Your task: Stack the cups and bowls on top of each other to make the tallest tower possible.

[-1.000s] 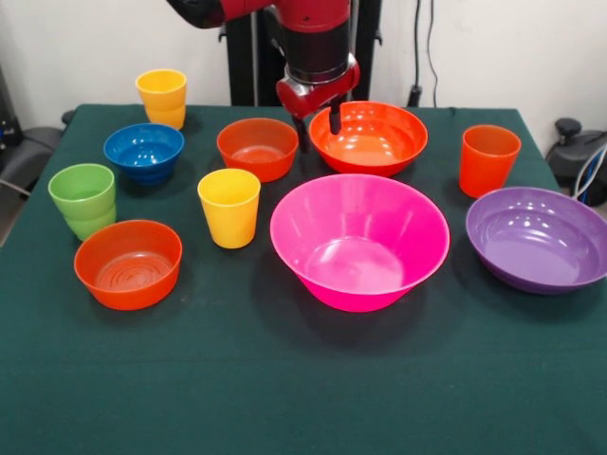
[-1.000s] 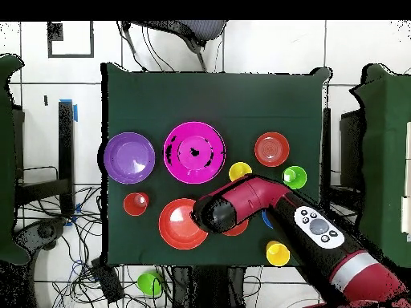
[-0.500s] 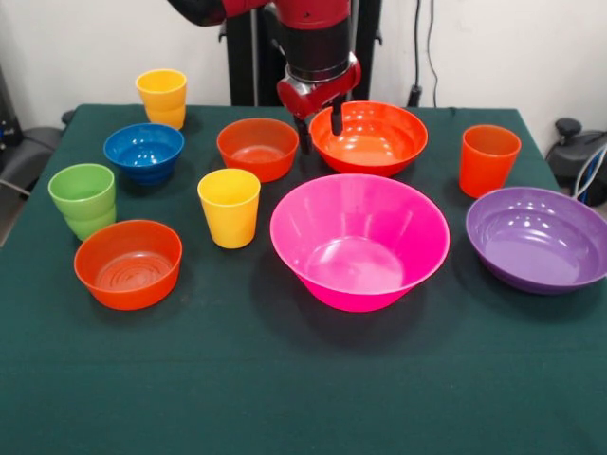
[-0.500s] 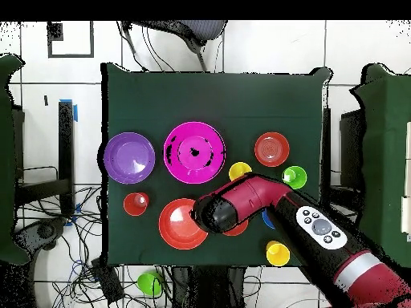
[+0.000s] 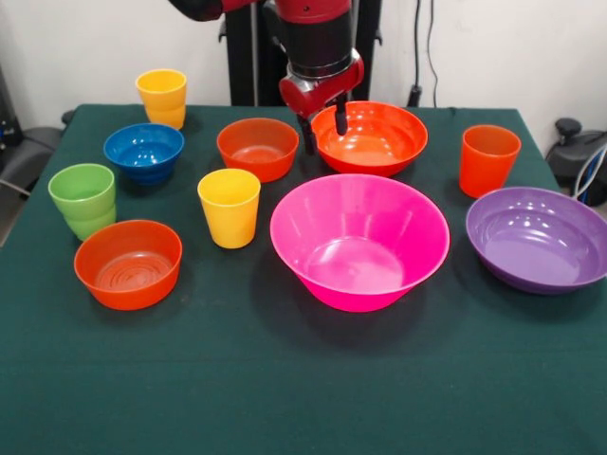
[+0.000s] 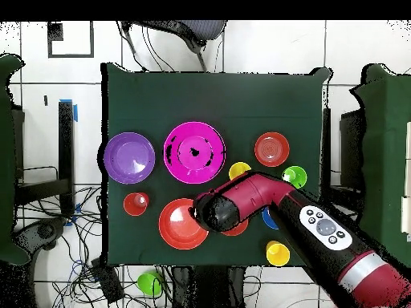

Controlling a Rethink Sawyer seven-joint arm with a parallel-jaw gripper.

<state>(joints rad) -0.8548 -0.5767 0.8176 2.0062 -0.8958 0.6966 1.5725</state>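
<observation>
My gripper [image 5: 323,131] is open and hangs over the left rim of the large orange bowl [image 5: 372,138], one finger inside the rim and one outside. The small orange bowl [image 5: 258,147] stands just left of it. The largest pink bowl [image 5: 358,239] stands in the middle, the purple bowl [image 5: 538,237] at the right. The blue bowl [image 5: 143,152], another small orange bowl [image 5: 128,263], two yellow cups [image 5: 229,207] [image 5: 162,97], the green cup [image 5: 83,199] and the orange cup [image 5: 488,159] each stand alone. Nothing is stacked. In the overhead view the arm [image 6: 241,200] hides the gripper.
A dark green cloth [image 5: 285,389] covers the table. The robot's black pedestal [image 5: 242,57] stands behind the far edge. In the overhead view a green object [image 6: 149,282] lies off the table near the robot's base, among cables.
My gripper has shifted slightly toward the large orange bowl and risen a little. The cups and bowls have not moved.
</observation>
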